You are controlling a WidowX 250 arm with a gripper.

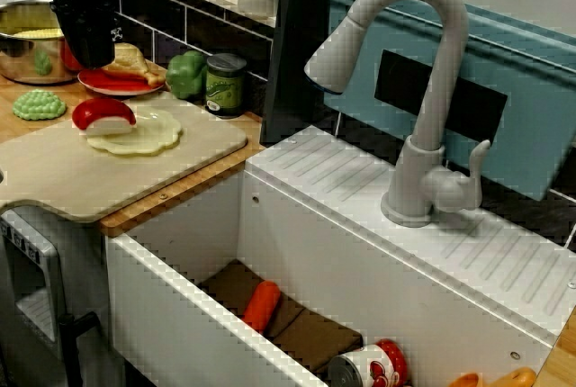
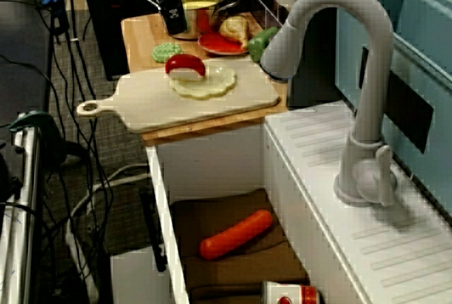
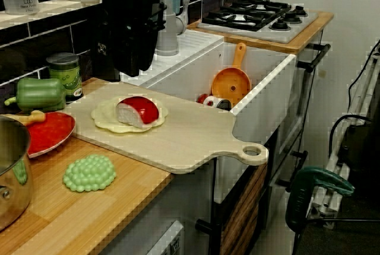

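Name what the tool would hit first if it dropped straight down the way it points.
Probably the red-and-white food piece on the pale disc, which sits below the tool; depth is hard to judge.

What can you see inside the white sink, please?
A brown mat lines the sink floor; on view are an orange carrot-like piece, a red-patterned can and an orange pan. The front wall covers the nearest strip of floor.
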